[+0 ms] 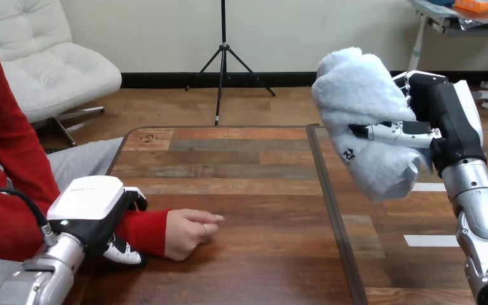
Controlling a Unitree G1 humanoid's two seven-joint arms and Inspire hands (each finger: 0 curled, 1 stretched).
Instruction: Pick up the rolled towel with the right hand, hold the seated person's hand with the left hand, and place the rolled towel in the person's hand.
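My right hand [441, 124] is raised over the table's right half, its fingers curled round the white rolled towel [362, 108], which it holds clear of the wood. At the lower left my left hand [101, 210] is on the person's red-sleeved wrist [143, 230], its fingers and thumb open on either side of it. The person's hand [187, 232] rests on the table in a loose fist, just right of my left hand.
The wooden table [248, 190] has a dark seam [330, 210] running front to back through its middle. White tape strips [429, 240] lie on its right part. The person sits at the left side.
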